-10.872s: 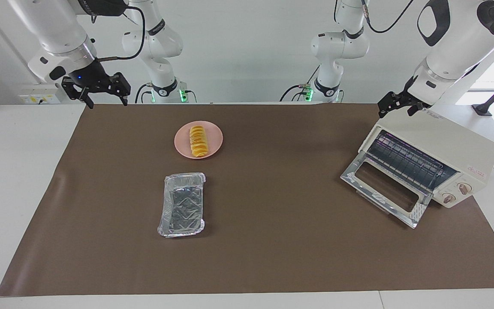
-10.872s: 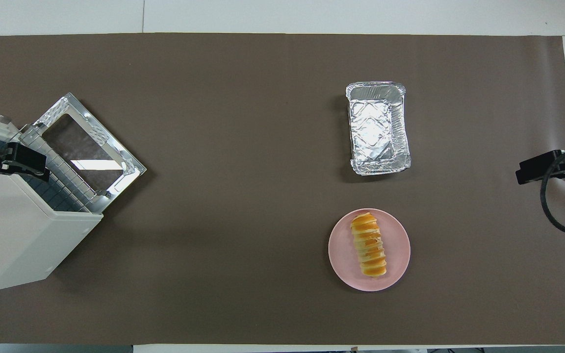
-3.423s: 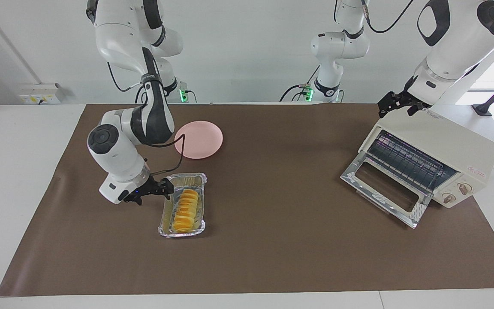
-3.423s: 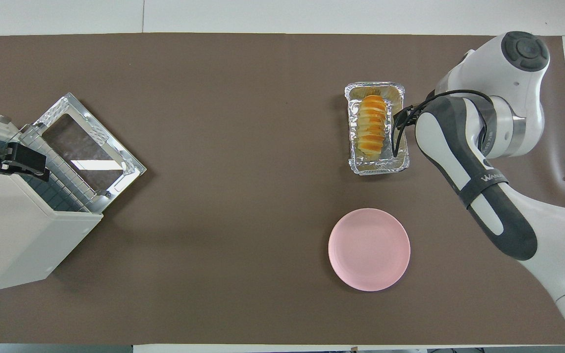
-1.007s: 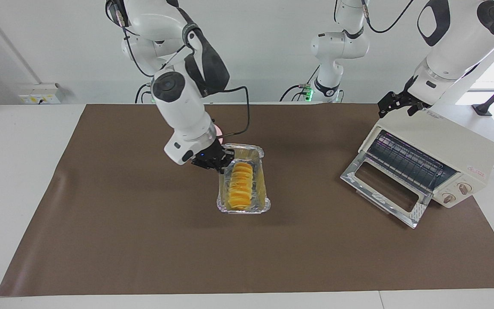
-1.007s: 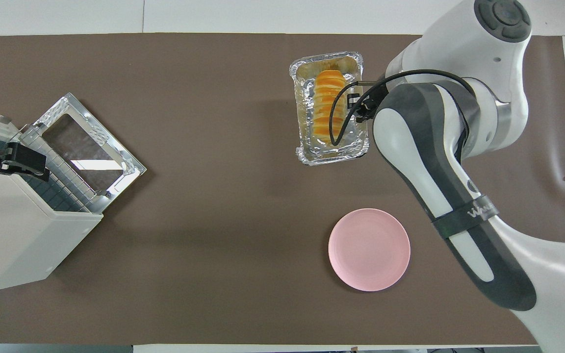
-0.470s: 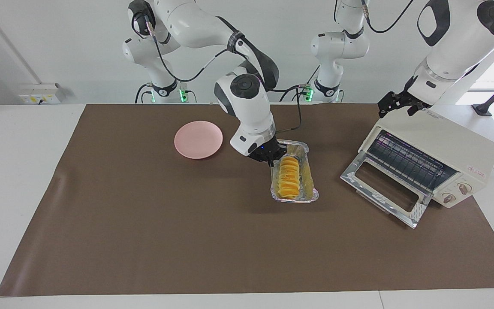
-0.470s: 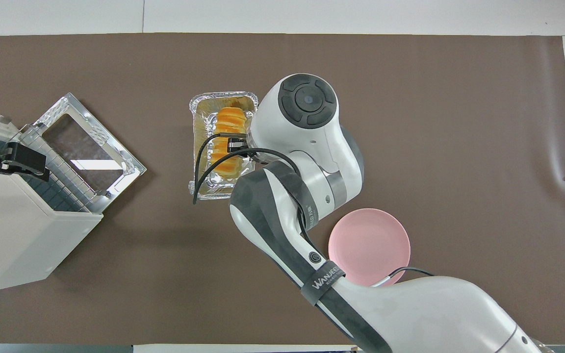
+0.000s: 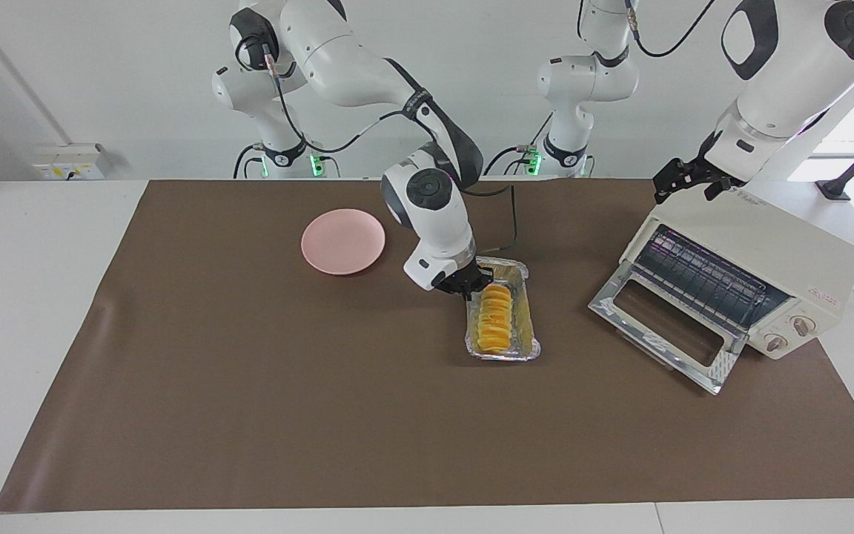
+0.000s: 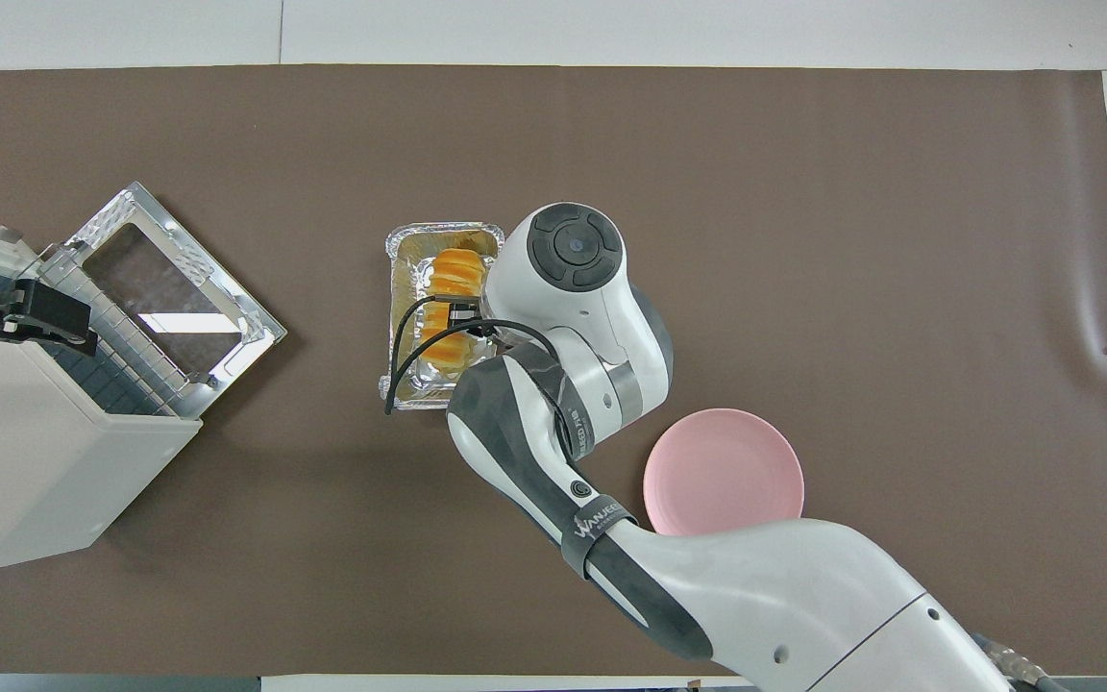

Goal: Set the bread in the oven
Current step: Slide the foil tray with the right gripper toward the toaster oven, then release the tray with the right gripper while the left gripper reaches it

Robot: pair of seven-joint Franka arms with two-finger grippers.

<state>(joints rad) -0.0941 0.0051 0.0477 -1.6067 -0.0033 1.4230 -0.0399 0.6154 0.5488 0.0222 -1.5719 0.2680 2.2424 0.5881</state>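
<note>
The golden ridged bread (image 9: 496,317) (image 10: 448,288) lies lengthwise in a silver foil tray (image 9: 527,315) (image 10: 400,317) in the middle of the brown mat. My right gripper (image 9: 468,285) is shut on the tray's long rim, on the side away from the oven. From overhead the right wrist covers part of the tray. I cannot tell whether the tray rests on the mat or hangs just above it. The cream oven (image 9: 768,252) (image 10: 25,461) stands at the left arm's end with its glass door (image 9: 664,326) dropped open, facing the tray. My left gripper (image 9: 686,182) waits open above the oven's top.
An empty pink plate (image 9: 343,240) (image 10: 723,481) lies on the mat toward the right arm's end, nearer to the robots than the tray. The oven's wire rack (image 9: 701,278) shows inside. Bare mat separates the tray from the open door.
The right gripper has carried the foil tray with the bread across the mat toward the oven, then sunk slightly in the last half second. The left arm has not moved.
</note>
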